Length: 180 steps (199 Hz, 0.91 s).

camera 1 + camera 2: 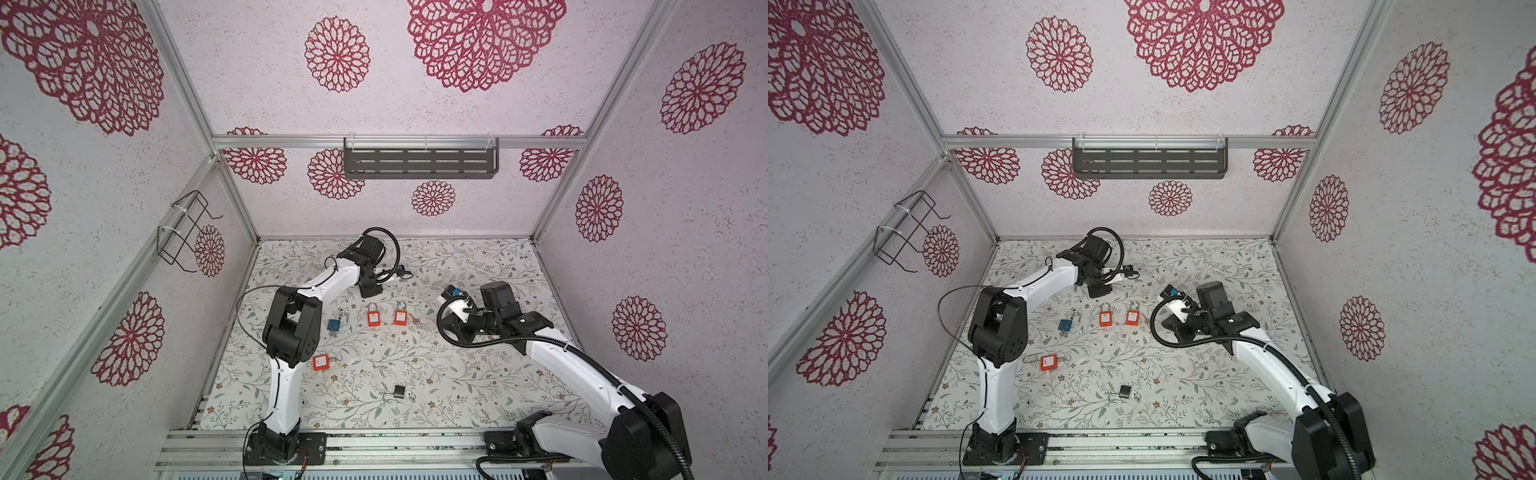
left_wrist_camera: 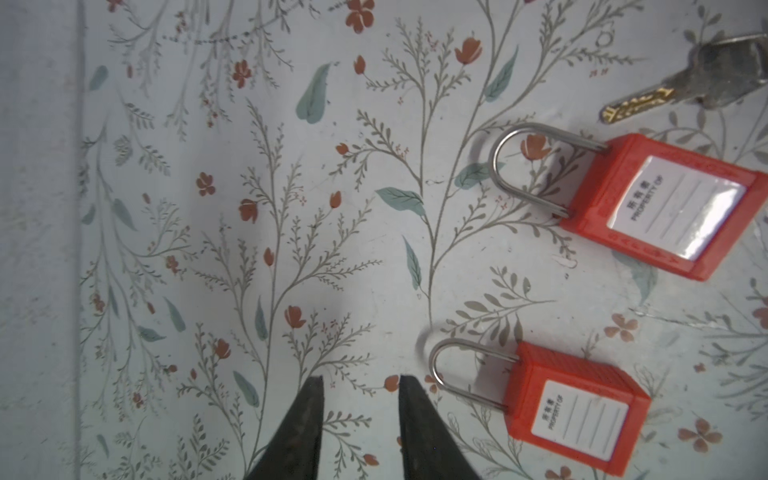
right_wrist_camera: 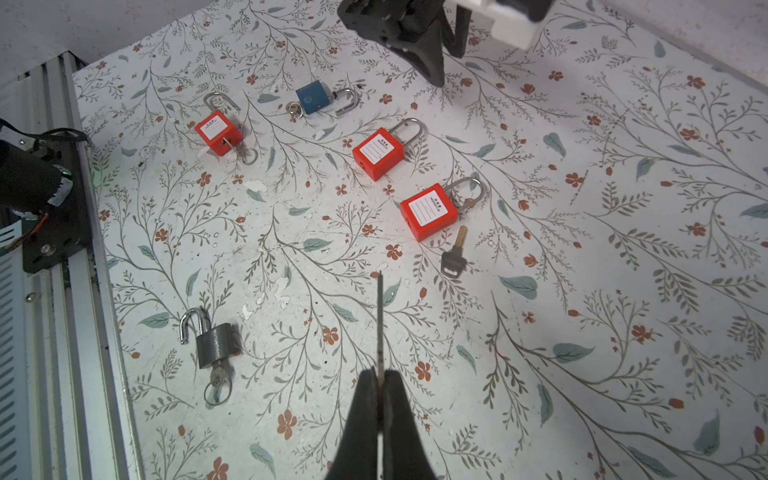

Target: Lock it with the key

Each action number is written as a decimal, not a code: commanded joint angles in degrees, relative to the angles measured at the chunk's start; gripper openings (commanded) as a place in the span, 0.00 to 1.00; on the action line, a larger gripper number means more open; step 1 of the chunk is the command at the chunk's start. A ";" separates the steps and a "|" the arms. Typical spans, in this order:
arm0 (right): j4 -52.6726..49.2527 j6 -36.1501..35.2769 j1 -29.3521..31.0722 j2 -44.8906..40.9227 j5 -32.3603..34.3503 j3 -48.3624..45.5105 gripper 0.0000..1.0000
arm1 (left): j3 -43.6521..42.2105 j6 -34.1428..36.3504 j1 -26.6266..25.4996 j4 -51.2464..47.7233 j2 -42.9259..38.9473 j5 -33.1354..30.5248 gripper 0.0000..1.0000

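Right tool (image 3: 380,374) is clamped on a thin metal blade seen edge-on, which I take to be the key (image 3: 379,316). It hangs above the bench (image 3: 582,291), to the right of two red padlocks lying side by side mid-bench. Left tool (image 2: 360,384) stands with its jaws apart and nothing between them, over bare bench on the far side, just beside the shackle of the left-hand padlock (image 2: 577,411). The right-hand padlock (image 2: 665,199) has a loose key (image 2: 681,83) just to its right.

Likely trouble:
- Neither padlock is held, so a push from the key would probably slide the body across the bench rather than seat the blade.
- The key is pinched at one end only, so it may swivel in the grip once its tip meets the keyway.
- With a second key lying loose and other locks about, key and lock could be mismatched. These are a third red padlock (image 3: 218,131), a blue padlock (image 3: 312,97) and a grey padlock (image 3: 216,345).
- The left tool could nudge the shackle aside as it comes down to steady the lock.

Each red padlock carries a white label reading "PROPERTY OF" under three Chinese characters, above blank ruled lines. Raised lettering along the red edges is too faint to read.
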 commanded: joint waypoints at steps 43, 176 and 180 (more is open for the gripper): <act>7.50 18.50 10.37 7.00 15.47 4.73 0.00 | -11.73 -23.15 4.55 14.12 -20.16 2.89 0.49; -1.29 21.74 19.70 41.55 33.29 34.56 0.00 | -36.37 -49.58 18.51 18.12 -45.89 -0.52 0.79; -1.36 21.75 19.82 42.19 33.41 35.27 0.00 | -36.20 -50.07 18.96 17.73 -45.65 -0.42 0.79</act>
